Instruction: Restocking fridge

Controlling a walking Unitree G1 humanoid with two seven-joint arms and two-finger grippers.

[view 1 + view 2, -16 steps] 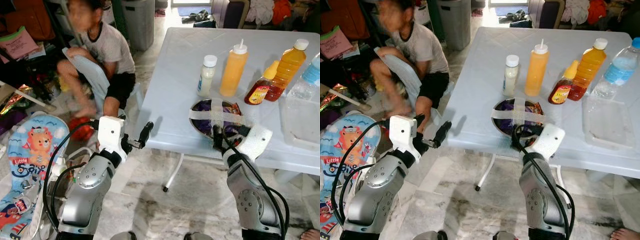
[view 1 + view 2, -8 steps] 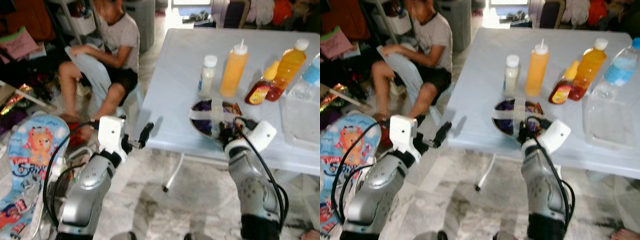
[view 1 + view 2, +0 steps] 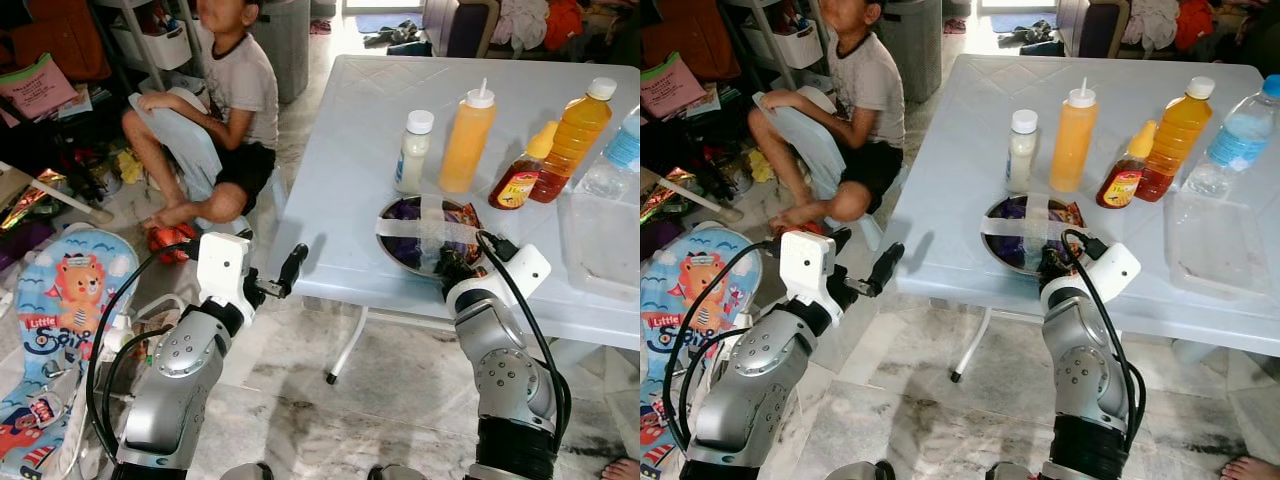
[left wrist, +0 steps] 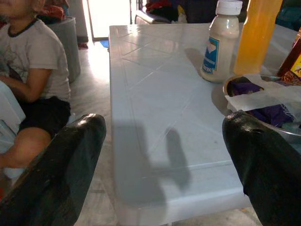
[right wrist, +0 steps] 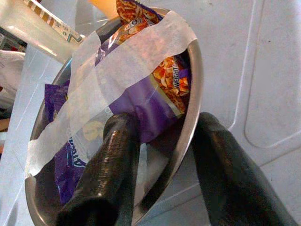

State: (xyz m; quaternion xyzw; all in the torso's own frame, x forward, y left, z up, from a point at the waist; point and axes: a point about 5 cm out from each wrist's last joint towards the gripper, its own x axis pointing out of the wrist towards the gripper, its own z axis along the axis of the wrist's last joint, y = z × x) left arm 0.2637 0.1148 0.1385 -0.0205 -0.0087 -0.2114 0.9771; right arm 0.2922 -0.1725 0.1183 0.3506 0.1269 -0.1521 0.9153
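A steel bowl (image 3: 386,228) stands near the front edge of the white table (image 3: 340,190). It holds purple and orange snack packets (image 5: 155,101), and white tape strips (image 3: 430,228) cross over them. My right gripper (image 5: 164,122) is open astride the bowl's near rim, one finger (image 5: 115,160) inside against the packets, the other outside on the table. In the eye view, that right gripper (image 3: 455,268) sits at the bowl's front right. My left gripper (image 4: 162,122) hangs open and empty just off the table's near left corner.
Behind the bowl stand a white bottle (image 3: 413,150), an orange squeeze bottle (image 3: 467,140), a red sauce bottle (image 3: 518,178), an amber bottle (image 3: 575,135) and a water bottle (image 3: 612,160). A clear tub (image 3: 600,240) sits right. A person (image 3: 235,100) sits on a small blue chair at left, by a baby bouncer (image 3: 55,300).
My right wrist has turned and pushed forward, bringing its fingers over the bowl's rim. The person on the chair has shifted posture. The left arm has stayed put.
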